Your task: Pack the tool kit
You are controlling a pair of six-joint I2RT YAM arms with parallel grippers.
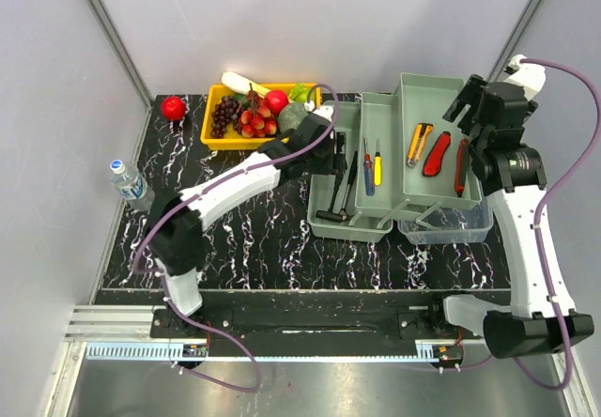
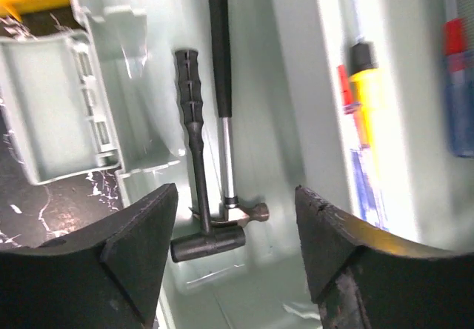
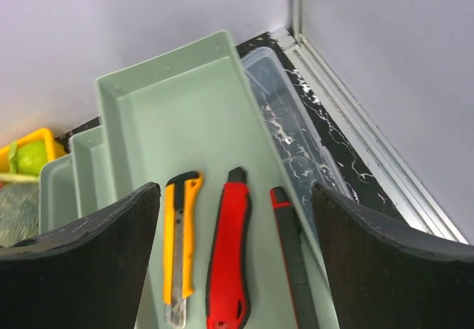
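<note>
1. Left gripper [image 2: 235, 199] open, empty, over hammers [image 2: 197, 147] laid flat in toolbox [image 1: 349, 230] base, on tabletop [image 1: 254, 243].
2. Right gripper [image 3: 233, 192] open, empty, above cutter tray [image 3: 185, 107]; trays fanned out, presumably for access.

— Top camera?
— Fixed high behind the six o'clock edge of the table [image 1: 272, 243]; looks steeply down from far off.
— Left wrist?
— Hangs close over the toolbox [image 1: 387, 116], facing slantwise down at two hammers [image 2: 197, 158]; shares those with the top view, at seven o'clock of the box.
— Right wrist?
— Farther off, slanting down toward twelve o'clock; shares the red knife [image 3: 229, 258] with the top view.
</note>
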